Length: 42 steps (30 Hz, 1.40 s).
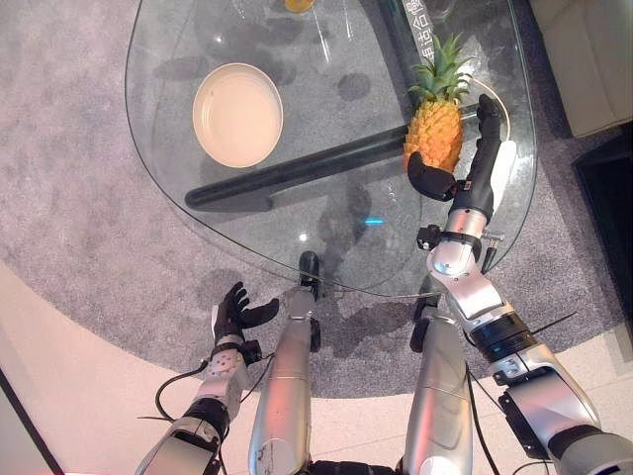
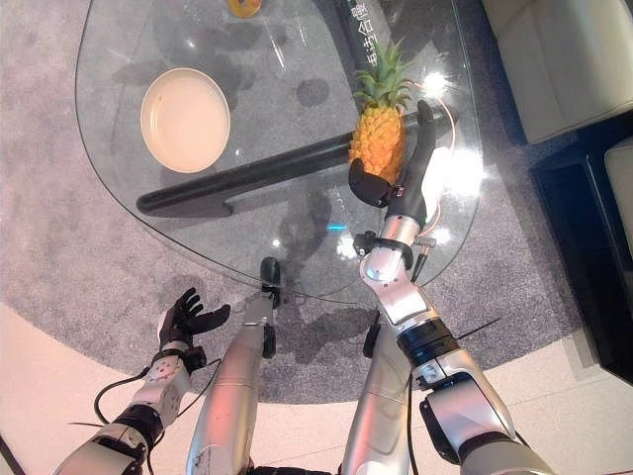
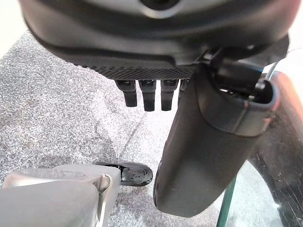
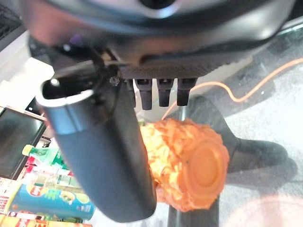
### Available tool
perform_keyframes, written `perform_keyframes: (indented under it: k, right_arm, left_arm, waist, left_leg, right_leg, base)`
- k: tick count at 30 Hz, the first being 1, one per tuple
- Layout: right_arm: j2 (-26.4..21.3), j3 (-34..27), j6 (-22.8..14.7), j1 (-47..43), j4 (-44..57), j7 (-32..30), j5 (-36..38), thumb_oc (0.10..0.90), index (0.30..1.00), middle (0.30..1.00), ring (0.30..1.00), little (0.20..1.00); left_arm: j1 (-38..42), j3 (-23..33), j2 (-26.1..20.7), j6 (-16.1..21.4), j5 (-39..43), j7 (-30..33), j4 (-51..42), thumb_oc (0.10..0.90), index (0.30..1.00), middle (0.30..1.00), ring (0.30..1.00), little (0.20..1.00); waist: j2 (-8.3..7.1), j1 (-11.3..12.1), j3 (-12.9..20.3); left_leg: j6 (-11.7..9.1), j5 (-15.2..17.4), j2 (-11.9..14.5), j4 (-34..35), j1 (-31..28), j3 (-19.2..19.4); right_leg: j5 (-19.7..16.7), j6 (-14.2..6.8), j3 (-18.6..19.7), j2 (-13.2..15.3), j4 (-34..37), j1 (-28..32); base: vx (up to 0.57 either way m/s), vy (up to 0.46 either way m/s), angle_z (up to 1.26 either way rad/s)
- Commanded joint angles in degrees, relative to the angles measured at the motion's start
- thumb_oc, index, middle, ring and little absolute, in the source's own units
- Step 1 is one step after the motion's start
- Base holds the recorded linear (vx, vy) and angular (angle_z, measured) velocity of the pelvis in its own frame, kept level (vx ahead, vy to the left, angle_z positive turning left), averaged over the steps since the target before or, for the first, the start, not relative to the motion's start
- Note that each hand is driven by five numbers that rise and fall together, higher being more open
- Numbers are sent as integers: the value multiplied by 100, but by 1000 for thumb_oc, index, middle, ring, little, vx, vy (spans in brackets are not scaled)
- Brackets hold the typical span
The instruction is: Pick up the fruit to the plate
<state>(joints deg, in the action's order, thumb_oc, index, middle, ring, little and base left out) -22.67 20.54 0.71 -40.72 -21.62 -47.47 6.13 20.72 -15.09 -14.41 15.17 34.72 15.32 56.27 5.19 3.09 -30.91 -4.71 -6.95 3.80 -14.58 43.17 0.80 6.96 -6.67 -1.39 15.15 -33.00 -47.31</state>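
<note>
Bracketing pineapple [image 1: 433, 132], right hand [image 1: 473, 168] stands on glass worktop [image 1: 168, 148]: fingers straight along fruit's right side, thumb in front, no firm grip yet. Plate [image 1: 237, 114] empty, well apart. Left hand [image 1: 235, 313] idle, relaxed, below worktop edge. Right wrist view: pineapple between thumb [image 4: 102, 156] and fingers. Lift, transfer remain.

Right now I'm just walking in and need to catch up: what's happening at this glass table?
The robot's right hand is open around the pineapple on the glass table, with its thumb on one side and straight fingers on the other. The fruit is not gripped or lifted yet. The plate sits apart on the table's left side with nothing on it. The left hand hangs open below the table edge, over the carpet, idle.
</note>
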Motion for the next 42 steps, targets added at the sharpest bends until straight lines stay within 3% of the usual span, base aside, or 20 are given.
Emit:
perform_keyframes:
  k: [1,22,27,29,30,31,36,42]
  right_arm:
    - [-367,-238,-53,-400,-11,-339,74,800,900,900,900,900]
    - [-57,-237,-49,-415,-585,46,1615,800,900,900,900,900]
    - [-35,-246,-83,-422,-667,87,1676,800,900,900,900,900]
    - [-30,-249,-74,-427,-663,87,1666,756,862,862,862,856]
    - [-28,-260,-58,-433,-667,122,1658,460,608,608,608,560]
    - [-28,-261,-62,-450,-682,157,1627,100,300,300,300,200]
    - [-62,-278,-115,-448,-674,153,1590,100,300,300,300,200]
    - [-46,-298,-178,-416,-651,96,1426,100,300,300,300,200]
  left_arm:
    - [-64,-36,-165,183,41,155,159,800,900,900,900,900]
    - [-25,-115,-149,173,28,177,167,800,900,900,900,900]
    - [-24,-180,-132,175,34,225,144,800,900,900,900,900]
    - [-24,-182,-127,173,29,234,139,800,900,900,900,900]
    - [-26,-178,-128,172,28,231,138,800,900,900,900,900]
    - [-16,-178,-132,173,46,222,148,800,900,900,900,900]
    - [-20,-175,-111,190,169,220,137,800,900,900,900,900]
    - [-41,76,-80,216,884,225,243,800,900,900,900,900]
  waist:
    - [221,-39,112]
    - [242,21,112]
    - [248,20,112]
    - [249,21,112]
    - [252,19,112]
    - [255,15,112]
    - [266,14,112]
    - [246,12,112]
  left_leg:
    - [186,460,-49,-625,72,-60]
    - [179,425,-46,-586,54,-39]
    - [184,421,-50,-581,48,-38]
    - [183,419,-50,-575,45,-38]
    - [181,419,-49,-576,40,-36]
    - [180,417,-50,-578,36,-39]
    - [184,404,-65,-559,38,-39]
    - [186,408,-64,-548,19,-45]
  right_leg:
    - [-763,141,-337,39,659,18]
    - [-742,181,-377,28,618,24]
    - [-745,193,-376,20,612,22]
    - [-745,192,-379,21,619,28]
    - [-741,192,-378,20,613,31]
    - [-736,195,-370,15,597,26]
    - [-735,198,-362,3,595,16]
    - [-724,193,-376,2,604,39]
  base:
    - [0,0,0]
    - [1,-2,0]
    - [5,-11,3]
    - [0,0,0]
    - [0,0,0]
    - [0,0,0]
    - [0,0,0]
    - [0,0,0]
